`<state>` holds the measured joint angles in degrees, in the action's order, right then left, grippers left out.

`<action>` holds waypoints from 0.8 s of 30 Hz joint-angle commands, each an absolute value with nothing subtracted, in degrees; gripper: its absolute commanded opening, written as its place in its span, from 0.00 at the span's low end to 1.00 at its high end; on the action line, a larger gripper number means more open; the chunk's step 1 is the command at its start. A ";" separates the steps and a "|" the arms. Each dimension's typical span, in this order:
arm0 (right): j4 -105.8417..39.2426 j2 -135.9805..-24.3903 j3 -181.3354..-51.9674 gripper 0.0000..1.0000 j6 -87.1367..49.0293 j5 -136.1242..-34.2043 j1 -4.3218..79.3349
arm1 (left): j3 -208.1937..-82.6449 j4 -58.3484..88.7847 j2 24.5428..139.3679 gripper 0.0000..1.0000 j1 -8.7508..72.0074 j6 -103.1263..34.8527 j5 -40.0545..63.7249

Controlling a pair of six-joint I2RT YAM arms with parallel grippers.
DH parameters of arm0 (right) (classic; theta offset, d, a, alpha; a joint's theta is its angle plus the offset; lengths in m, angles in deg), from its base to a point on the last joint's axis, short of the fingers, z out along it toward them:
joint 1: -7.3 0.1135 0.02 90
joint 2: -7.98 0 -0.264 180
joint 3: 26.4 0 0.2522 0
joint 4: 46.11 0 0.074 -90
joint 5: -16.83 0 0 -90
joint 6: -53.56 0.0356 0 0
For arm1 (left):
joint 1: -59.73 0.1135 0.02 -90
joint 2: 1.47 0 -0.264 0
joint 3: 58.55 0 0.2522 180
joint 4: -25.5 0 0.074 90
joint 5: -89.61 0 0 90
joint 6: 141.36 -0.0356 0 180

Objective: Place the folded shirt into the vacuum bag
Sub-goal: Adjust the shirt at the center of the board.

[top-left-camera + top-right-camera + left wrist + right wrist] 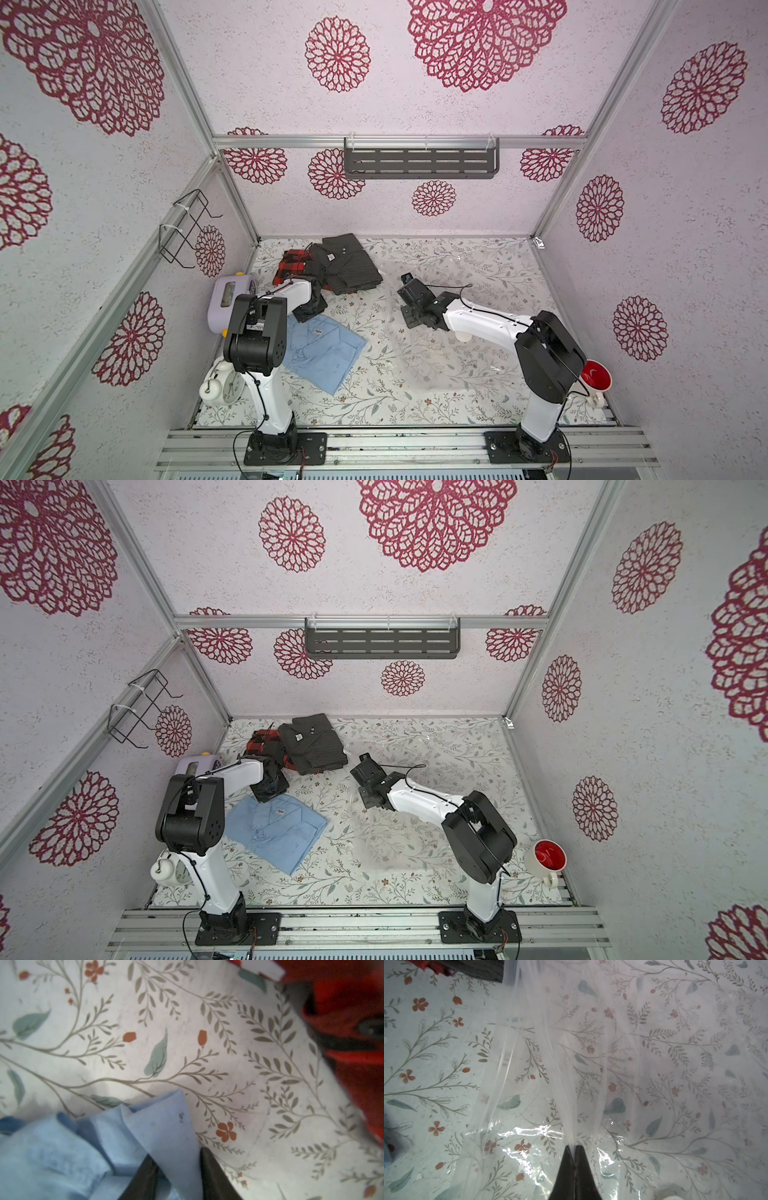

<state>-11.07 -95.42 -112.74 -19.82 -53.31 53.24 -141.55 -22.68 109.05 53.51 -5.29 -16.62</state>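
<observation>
Table point(374, 409): floral sheet, looks slick. Cloth dragged over it will prob. slide or bunch rather than catch.

Bag point(432, 361): clear, lies on the table's right half by the R arm, apart from the blue shirt. In the R wrist view the film is tented up toward the pinch.
- R gripper may have both layers, not just the top one. Then the mouth won't open & the shirt gets shoved against a closed edge.
- Film is thin & glossy, so it could slip out once the shirt drags on it.
- Top views don't show which edge is the mouth, so approach dir. is a guess.

Blue shirt point(324, 353): folded, flat on the table's left half, far corner under the L wrist. Not in the bag yet.
- Held by one fold only. On lift it will prob. unfold & hang long, awkward to feed in.
- Dragging it instead may roll it up.

Dark shirt point(353, 266) & plaid point(293, 262): piled at the back, near the L wrist. A careless swing could snag them.

L gripper point(178, 1165): jaws narrow, a fold of blue shirt between them, cloth touching both fingers. Can't tell how firm. Bite sits near the cloth's edge, so it may pull free.

R gripper point(575, 1148): jaws tight together on bag film, no gap seen.
</observation>
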 commanded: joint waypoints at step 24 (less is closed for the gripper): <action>-10.20 -93.88 -112.64 0.00 -17.46 -54.96 53.53 | -147.27 -18.94 103.07 0.63 47.10 -5.05 -5.66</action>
